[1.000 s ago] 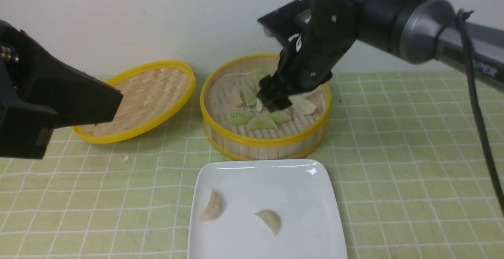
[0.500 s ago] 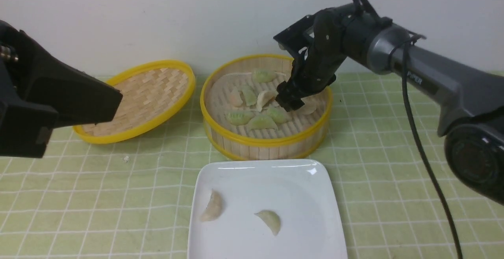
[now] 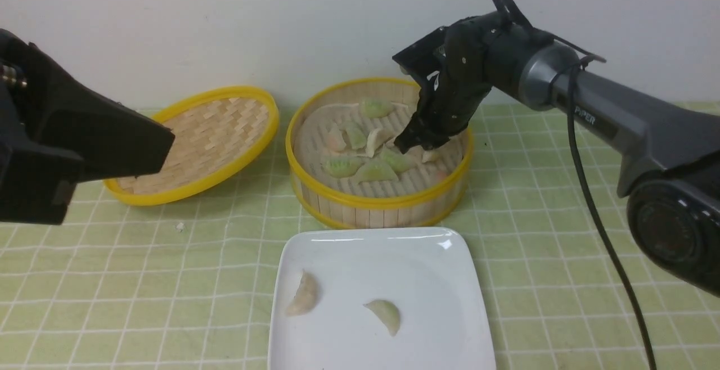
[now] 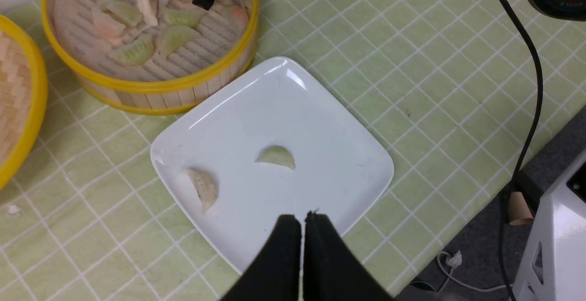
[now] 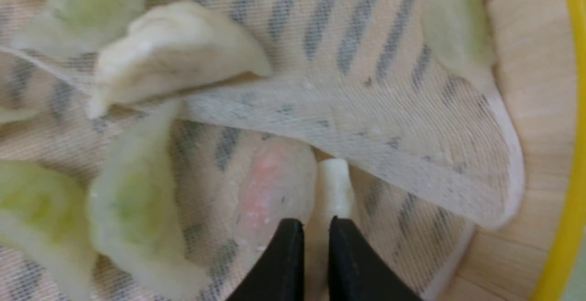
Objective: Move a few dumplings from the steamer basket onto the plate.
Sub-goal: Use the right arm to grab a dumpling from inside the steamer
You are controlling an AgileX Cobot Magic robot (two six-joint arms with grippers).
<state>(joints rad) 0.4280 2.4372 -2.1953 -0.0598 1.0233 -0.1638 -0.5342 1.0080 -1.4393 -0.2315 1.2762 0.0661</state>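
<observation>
Right claw [image 5: 316, 230]: inside round yellow-rimmed bamboo steamer basket [image 3: 379, 204], jaws almost closed, hold on anything unclear. Pink-tinged cream crescent dumpling [image 5: 274, 186]: on basket floor, just ahead, touching claw's end, long axis in line with it.

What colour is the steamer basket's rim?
Yellow; the basket rim shows best in the front view.

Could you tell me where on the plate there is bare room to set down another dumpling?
The plate is bare along the half nearest the steamer basket and down its right side. Its near-left part holds two dumplings. The basket itself is crowded, with the right gripper inside.
</observation>
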